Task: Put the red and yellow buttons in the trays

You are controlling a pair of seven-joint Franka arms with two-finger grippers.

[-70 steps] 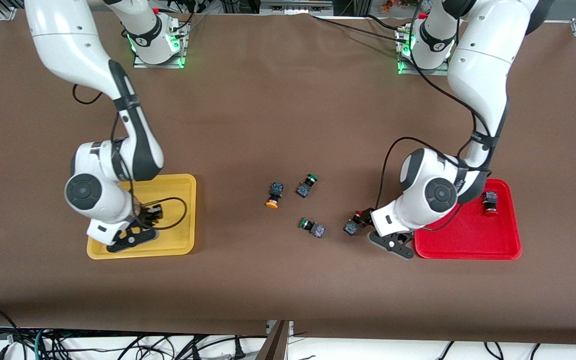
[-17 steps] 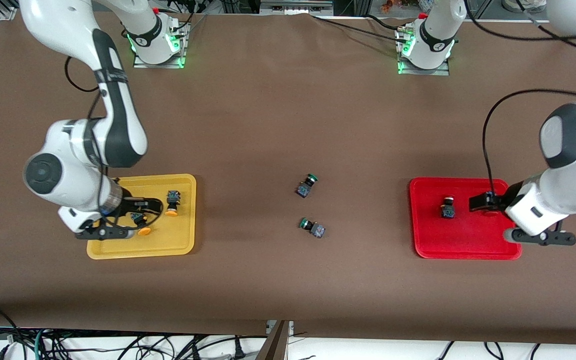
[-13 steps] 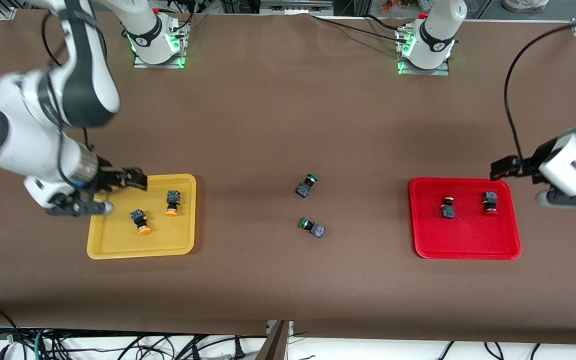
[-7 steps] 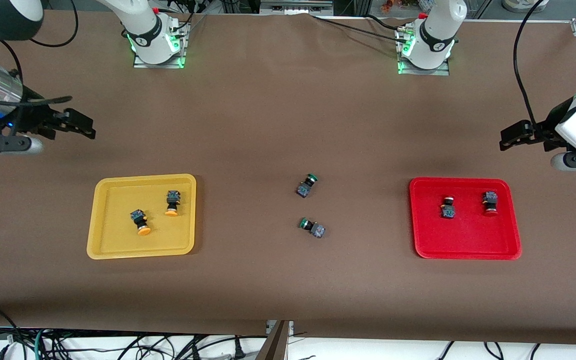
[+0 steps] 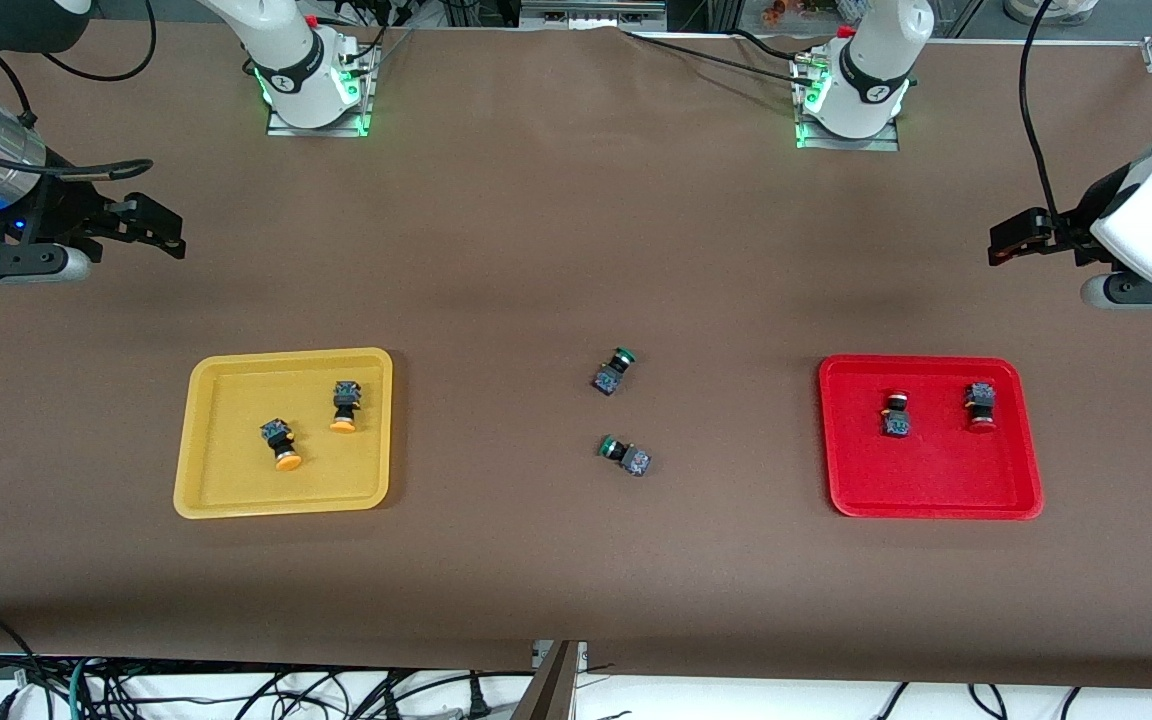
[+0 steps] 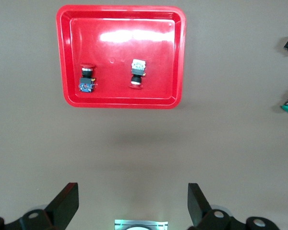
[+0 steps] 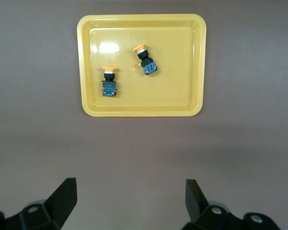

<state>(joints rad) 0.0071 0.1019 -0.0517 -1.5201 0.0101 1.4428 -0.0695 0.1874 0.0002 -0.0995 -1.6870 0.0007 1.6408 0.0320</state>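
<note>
Both arms were raised over the bare table toward their own ends, the left gripper [image 5: 1004, 242] and right gripper [image 5: 158, 231] spread wide, empty.

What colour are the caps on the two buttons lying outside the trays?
Green, clearest in the front view.

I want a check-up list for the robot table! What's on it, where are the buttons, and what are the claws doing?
Surface: brown table, flat.
Job's things: two yellow buttons in the yellow tray; two red buttons in the red tray.
Clutter: two green buttons on the table between the trays.
Grippers: left gripper open, empty, over the table at its own end; right gripper likewise.
Cables: black leads on both arms; tangle below the table edge.
Surroundings: metal framing and equipment behind the table.
</note>
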